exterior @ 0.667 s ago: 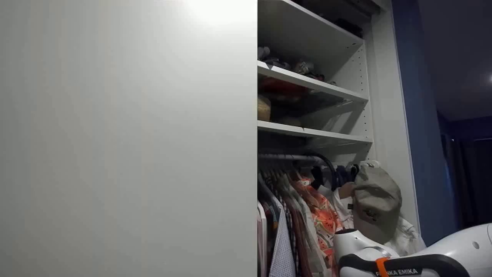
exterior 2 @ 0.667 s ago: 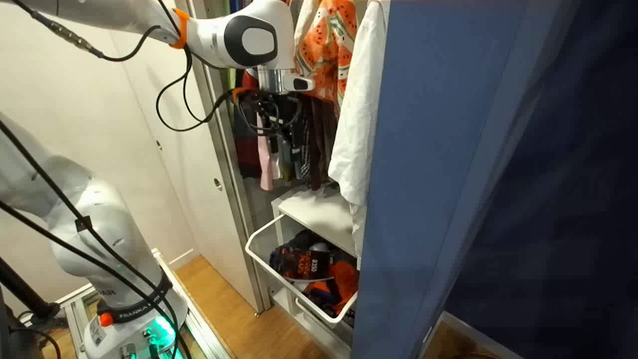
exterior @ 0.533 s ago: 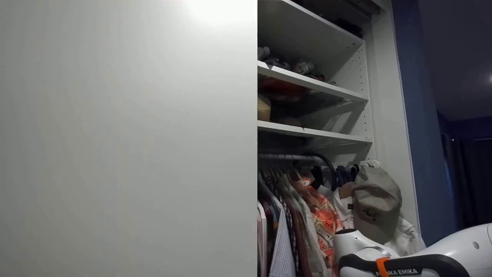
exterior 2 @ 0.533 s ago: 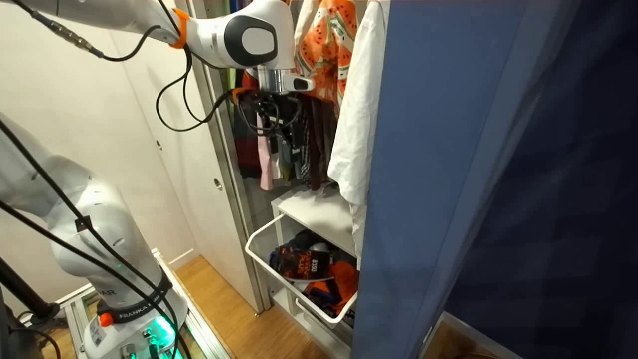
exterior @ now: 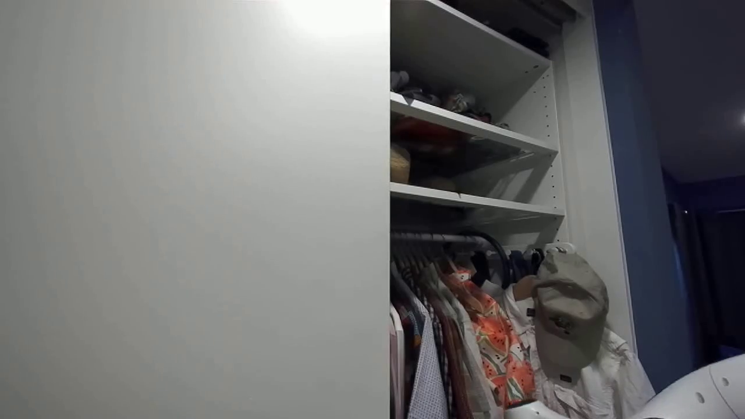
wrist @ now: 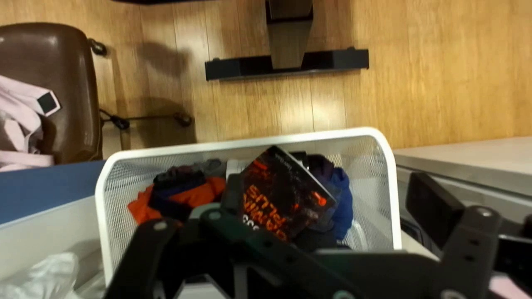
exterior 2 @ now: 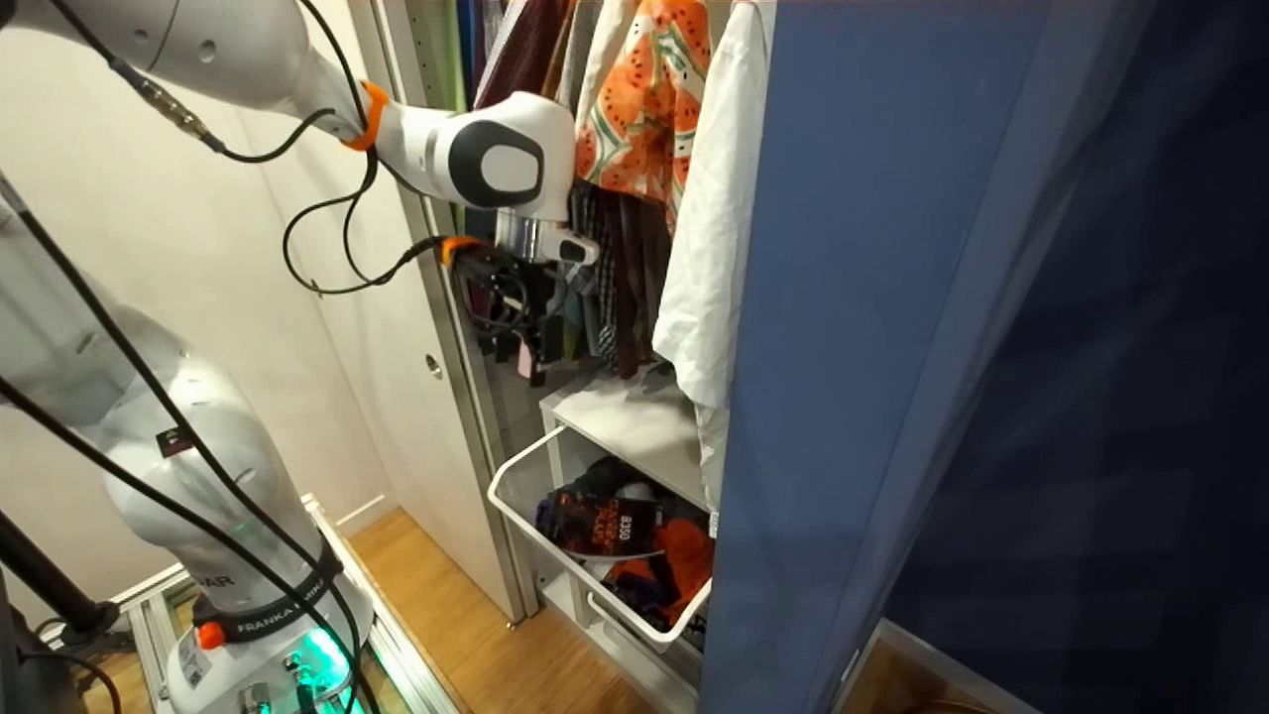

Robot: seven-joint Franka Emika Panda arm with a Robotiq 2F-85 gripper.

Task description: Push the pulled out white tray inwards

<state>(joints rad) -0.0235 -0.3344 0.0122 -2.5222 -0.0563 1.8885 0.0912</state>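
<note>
The white tray point(exterior 2: 540, 538), a mesh drawer with a white rim, stands pulled out below a white cabinet top in an exterior view. It also shows in the wrist view point(wrist: 249, 143). It holds a black and orange printed box point(wrist: 286, 193) and orange, blue and dark cloth point(wrist: 176, 195). My gripper point(exterior 2: 520, 362) hangs above the tray, pointing down, apart from it, near the cabinet opening. In the wrist view my gripper point(wrist: 332, 201) has its fingers wide apart with nothing between them; they hide part of the tray's inner end.
Hanging clothes point(exterior 2: 644, 109) and a white shirt point(exterior 2: 709, 238) hang close to the arm. A white sliding door point(exterior 2: 397, 347) stands on one side of the opening, a blue panel point(exterior 2: 863, 297) on the other. A brown chair point(wrist: 54, 91) and black stand point(wrist: 286, 62) are on the floor.
The arm and gripper have come down toward the tray's height and a little toward the sliding door, tilting slightly. The tray has not moved.
</note>
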